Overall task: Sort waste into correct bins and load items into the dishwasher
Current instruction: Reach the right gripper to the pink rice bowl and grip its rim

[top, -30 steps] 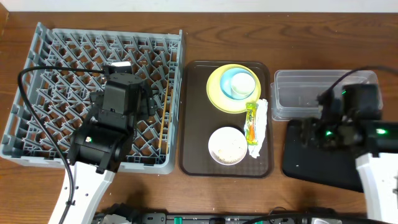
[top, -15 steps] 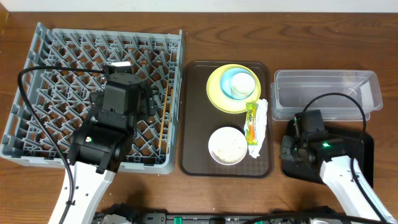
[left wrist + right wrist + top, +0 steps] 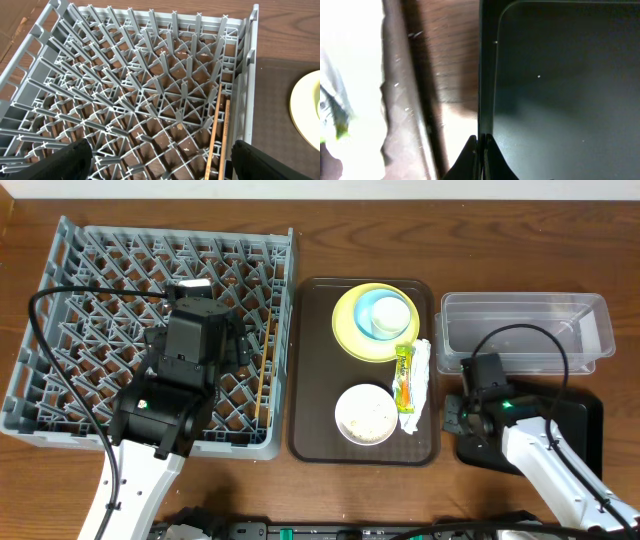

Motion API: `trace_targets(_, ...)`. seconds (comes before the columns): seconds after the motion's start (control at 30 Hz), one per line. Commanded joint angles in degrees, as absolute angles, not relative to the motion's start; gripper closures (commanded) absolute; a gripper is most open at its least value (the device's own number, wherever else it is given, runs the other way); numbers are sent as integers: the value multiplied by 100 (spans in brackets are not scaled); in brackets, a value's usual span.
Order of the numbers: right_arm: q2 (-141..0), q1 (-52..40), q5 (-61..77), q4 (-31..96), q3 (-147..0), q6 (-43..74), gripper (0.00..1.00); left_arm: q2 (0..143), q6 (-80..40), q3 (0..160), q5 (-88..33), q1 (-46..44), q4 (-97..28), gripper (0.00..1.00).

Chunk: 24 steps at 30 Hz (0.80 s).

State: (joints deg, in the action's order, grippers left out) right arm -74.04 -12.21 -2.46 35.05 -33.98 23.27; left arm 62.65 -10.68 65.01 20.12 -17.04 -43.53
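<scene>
Overhead, we see only the chopsticks (image 3: 264,370) in the dish rack (image 3: 100,240). The yellow plate (image 3: 350,335), white bowl (image 3: 366,413), sachet (image 3: 404,377) and napkin (image 3: 421,375) all wait on the brown tray (image 3: 315,380) — most of the task is left.

Left wrist: the left gripper (image 3: 160,147) hangs spread wide over the rack, empty.

Right wrist: the right gripper (image 3: 480,142) is pressed together at the black tray (image 3: 560,75) rim — we cannot tell whether it pinches it.

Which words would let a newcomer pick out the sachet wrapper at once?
Find the dark brown serving tray in the table's middle. Against its right rim lies a crumpled white napkin, with the sachet wrapper lengthwise along the napkin's left edge. It is the only slim yellow-green strip there, orange toward one end.
</scene>
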Motion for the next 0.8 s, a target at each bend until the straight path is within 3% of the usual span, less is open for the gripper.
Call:
trace_targets(0.0,-7406,-1470,-97,3492,-3404,1859,99,6287,-1142,6608,2128,-1699,-4370,8)
trace_targets(0.53,-7406,-2088,-102,2958,-3404,1555,98,6287,-1142,6608,2128,-1699,-4370,8)
trace_targets(0.6,-7406,-2088,-102,2980,-3406,1553,92,6287,-1142,6608,2128,-1699,-4370,8)
trace_targets(0.7,-7376,-2086,-104,3245,-3564,1444,68,6285,-1142,6608,2128,-1699,-4370,8)
trace_targets(0.77,-7323,-2086,-102,3579,-3828,1404,65,6285,-1142,6608,2128,-1699,-4370,8)
